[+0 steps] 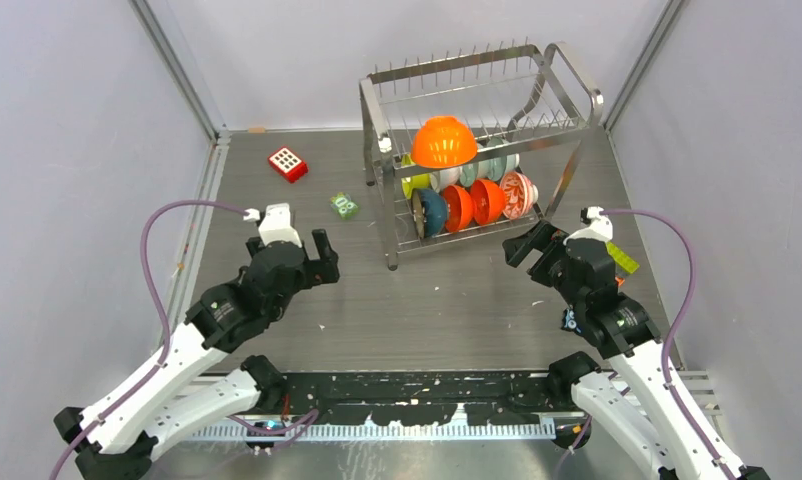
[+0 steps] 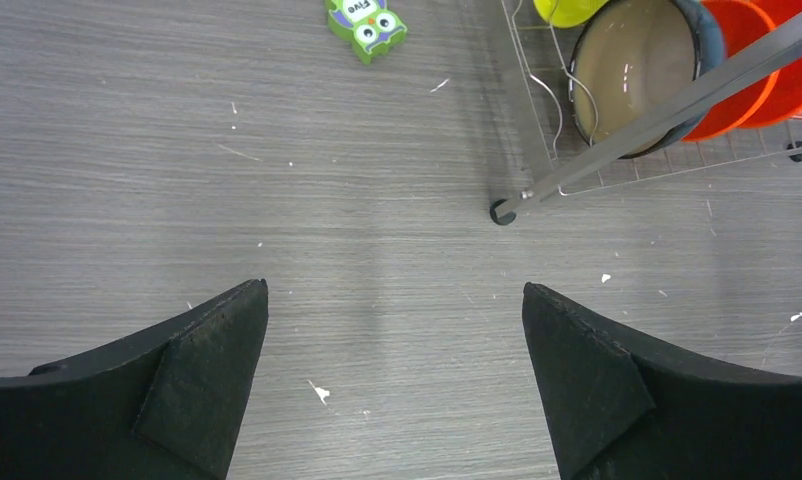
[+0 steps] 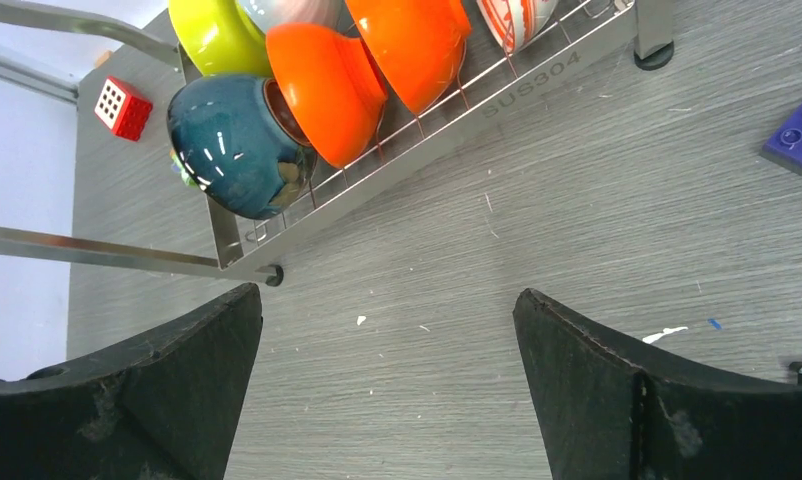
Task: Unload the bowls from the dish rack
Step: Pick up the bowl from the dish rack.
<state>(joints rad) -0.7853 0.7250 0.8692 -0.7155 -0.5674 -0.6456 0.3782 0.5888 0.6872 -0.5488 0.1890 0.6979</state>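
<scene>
The rack (image 1: 477,150) is shiny steel wire in two tiers, with prongs on top. A glossy orange bowl (image 1: 444,141) sits dome-up on the upper tier, and more glazed round bowls (image 1: 472,200) stand on edge below. The left gripper (image 1: 327,258) and right gripper (image 1: 530,243) gape wide and empty near the rack's front corners, not touching it. The table (image 1: 427,310) is grey wood-grain, speckled white, and the walls (image 1: 77,120) are pale.

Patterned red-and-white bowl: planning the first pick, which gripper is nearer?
Right. The right gripper is just in front of the patterned bowl; the left gripper is far off left.
</scene>
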